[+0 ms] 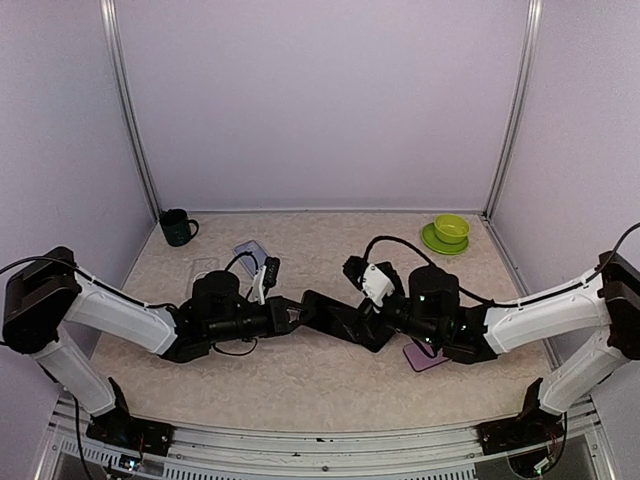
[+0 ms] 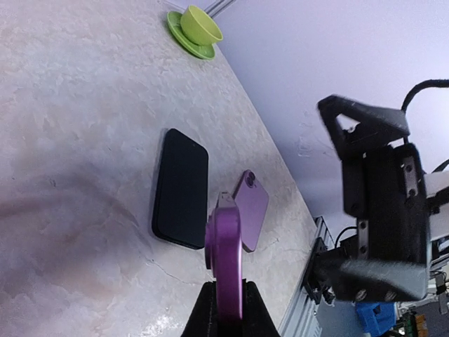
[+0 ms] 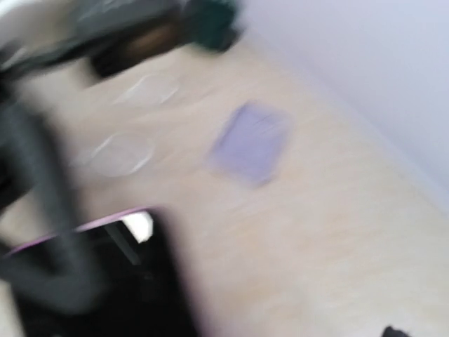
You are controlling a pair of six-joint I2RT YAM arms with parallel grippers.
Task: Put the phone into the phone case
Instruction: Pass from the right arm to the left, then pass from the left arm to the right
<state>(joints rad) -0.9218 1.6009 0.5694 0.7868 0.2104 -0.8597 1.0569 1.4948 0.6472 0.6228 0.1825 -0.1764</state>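
Observation:
My left gripper (image 2: 226, 309) is shut on the phone (image 2: 226, 253), a flat slab with a glossy purple edge, seen edge-on. It is held level above the table, dark face up (image 1: 328, 315). Past it on the table lies a purple phone case (image 2: 251, 210) with a camera hole at one corner, also visible under the right arm (image 1: 425, 357). My right gripper (image 2: 326, 186) stands wide open facing the phone's far end, nothing between its fingers. The right wrist view is blurred, showing the phone's black face with a pink rim (image 3: 105, 281).
A black phone-sized slab (image 2: 180, 188) lies flat beside the purple case. A lavender case (image 1: 250, 250) and clear cases (image 1: 205, 268) lie at the back left near a dark mug (image 1: 178, 227). A green cup on a saucer (image 1: 449, 232) stands at the back right.

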